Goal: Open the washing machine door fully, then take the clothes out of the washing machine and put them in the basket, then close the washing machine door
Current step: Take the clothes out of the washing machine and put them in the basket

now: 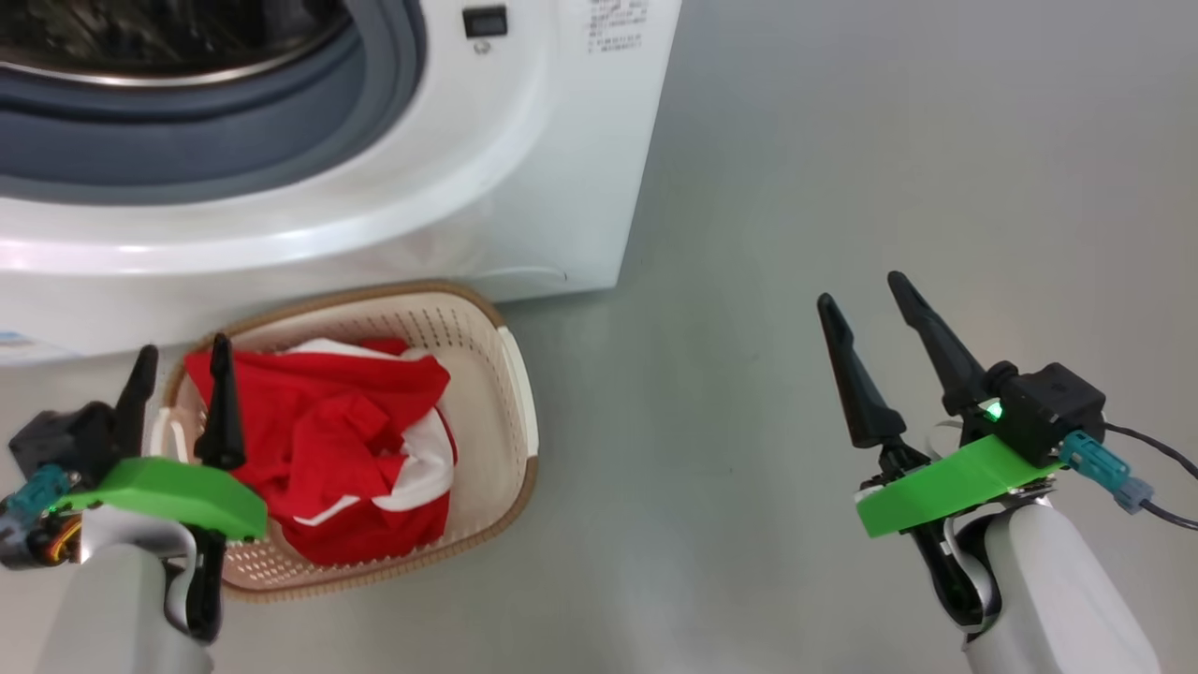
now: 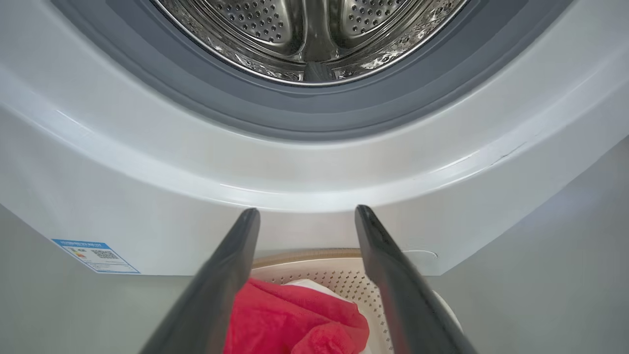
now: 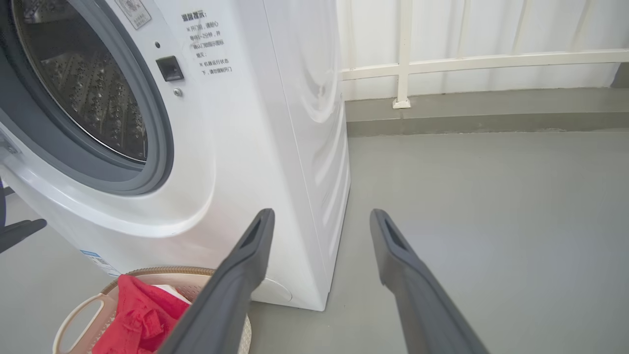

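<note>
Hovering my left pincer wide and empty over the basket, my right pincer equally wide above the floor, I am judging unloading done: clothes are lying in that basket, parked close under the washer mouth for a short drop.

Smooth grey floor, matte, evenly and softly lit; along the far side a low grey kerb carries a white railing, post foot on it, pale white backing behind.
</note>
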